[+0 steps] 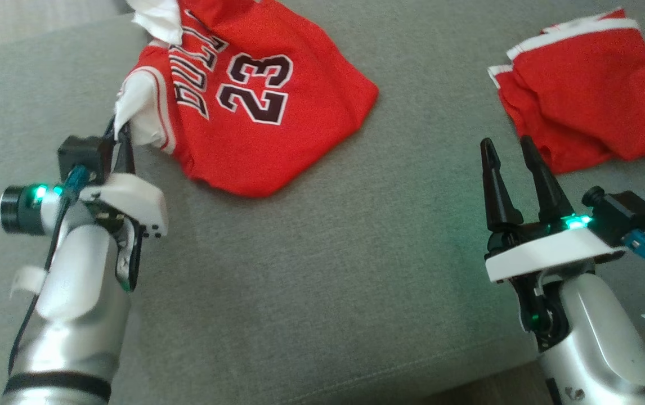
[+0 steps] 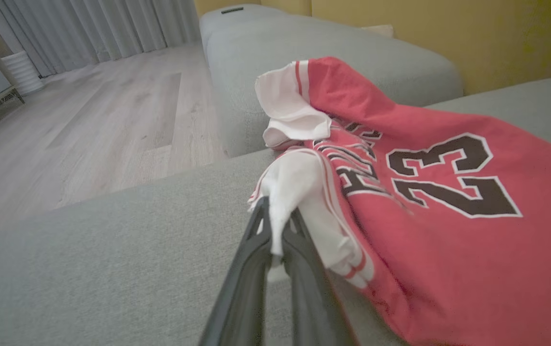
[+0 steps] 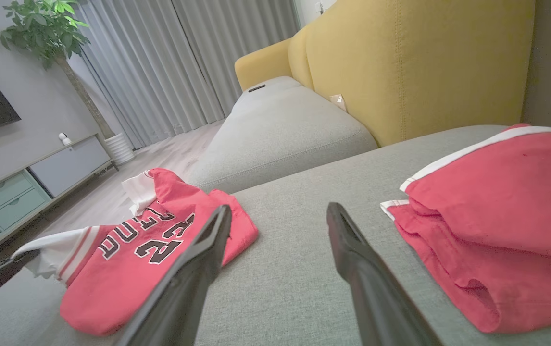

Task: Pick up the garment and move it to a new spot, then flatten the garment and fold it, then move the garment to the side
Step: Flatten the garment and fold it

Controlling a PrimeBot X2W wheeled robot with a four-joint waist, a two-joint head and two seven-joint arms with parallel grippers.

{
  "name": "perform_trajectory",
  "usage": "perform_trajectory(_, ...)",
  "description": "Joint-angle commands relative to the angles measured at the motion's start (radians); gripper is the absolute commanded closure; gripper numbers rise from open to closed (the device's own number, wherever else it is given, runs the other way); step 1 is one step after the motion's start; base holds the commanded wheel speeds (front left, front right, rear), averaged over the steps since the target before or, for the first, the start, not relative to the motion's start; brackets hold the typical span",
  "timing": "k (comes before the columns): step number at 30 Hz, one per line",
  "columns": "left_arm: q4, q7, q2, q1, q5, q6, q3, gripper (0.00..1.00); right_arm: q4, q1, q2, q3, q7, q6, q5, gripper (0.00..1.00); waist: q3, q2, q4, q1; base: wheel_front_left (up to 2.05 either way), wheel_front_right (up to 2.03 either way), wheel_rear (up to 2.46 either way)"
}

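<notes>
The garment, a red jersey (image 1: 255,112) with "23" and white trim, lies rumpled at the far left of the grey sofa cushion (image 1: 328,253). My left gripper (image 1: 121,126) is shut on the jersey's white sleeve edge at its near left corner. In the left wrist view the white cloth (image 2: 294,187) is pinched between the two dark fingers of the left gripper (image 2: 275,214), and the jersey (image 2: 448,230) spreads to the right. My right gripper (image 1: 507,147) stands open over bare cushion, well right of the jersey (image 3: 126,269). Nothing is between the right gripper's (image 3: 279,211) fingers.
Folded red shorts (image 1: 587,107) with white trim lie at the far right of the cushion, just beyond my right gripper. A yellow backrest (image 3: 424,62) rises behind them. The cushion's left edge drops to a wooden floor (image 2: 88,120) close beside the jersey.
</notes>
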Motion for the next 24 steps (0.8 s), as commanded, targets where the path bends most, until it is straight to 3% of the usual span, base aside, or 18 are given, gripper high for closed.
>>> perform_trajectory(1,-0.056,-0.012,0.041,0.008,-0.005,0.011,0.04,1.0,-0.029,0.0,0.003,0.016,0.003,-0.001,-0.008,0.0,-0.015,0.0,0.02,-0.0001,0.0,0.0,0.0)
perform_trajectory(14,-0.392,-0.012,0.038,0.248,-0.021,0.08,0.149,1.0,-0.042,0.038,-0.006,0.008,0.039,-0.001,-0.015,0.0,-0.081,0.0,0.145,-0.0001,0.0,0.0,0.0)
perform_trajectory(24,-0.482,-0.012,0.007,0.409,-0.036,0.114,0.236,1.0,-0.058,0.065,0.0,0.008,0.068,-0.001,-0.02,0.0,-0.114,0.0,0.188,-0.0001,0.0,0.0,0.0)
